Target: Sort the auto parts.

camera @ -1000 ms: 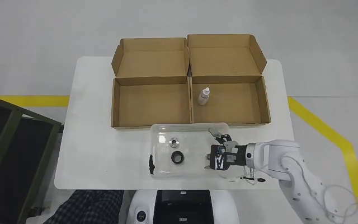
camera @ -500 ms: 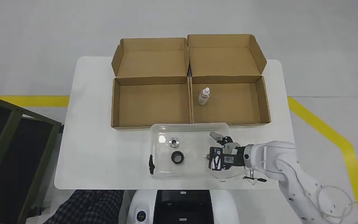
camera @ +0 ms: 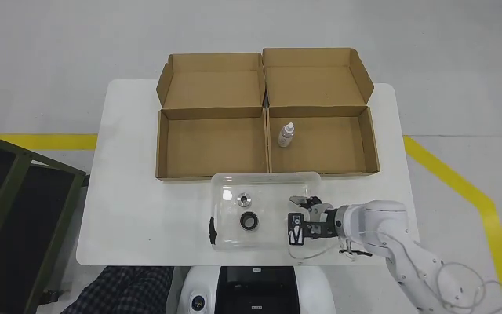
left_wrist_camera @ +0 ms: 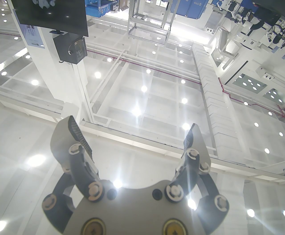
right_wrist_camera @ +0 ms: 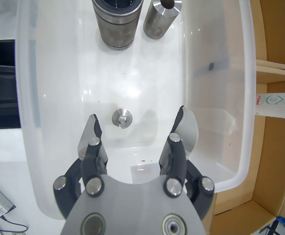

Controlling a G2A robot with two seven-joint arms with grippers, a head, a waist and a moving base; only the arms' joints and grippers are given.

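Note:
A clear plastic bin (camera: 267,179) sits at the table's front. In it lie a dark ring-shaped bushing (camera: 250,222) (right_wrist_camera: 117,22) and a silver cylinder (camera: 244,198) (right_wrist_camera: 161,19). My right gripper (camera: 296,221) (right_wrist_camera: 137,117) hangs open inside the bin's right half. A small silver round part (right_wrist_camera: 122,118) lies on the bin floor between its fingers, closer to one finger (right_wrist_camera: 95,124). My left gripper (left_wrist_camera: 133,133) is open and empty, pointing up at the ceiling.
Two open cardboard boxes stand behind the bin, the left one (camera: 212,147) bare and the right one (camera: 329,145) holding a white bottle (camera: 286,135) (right_wrist_camera: 270,104). A small black item (camera: 212,229) sits at the bin's front left corner.
My right gripper has moved left, deeper into the bin toward the parts. The parts and boxes have not moved.

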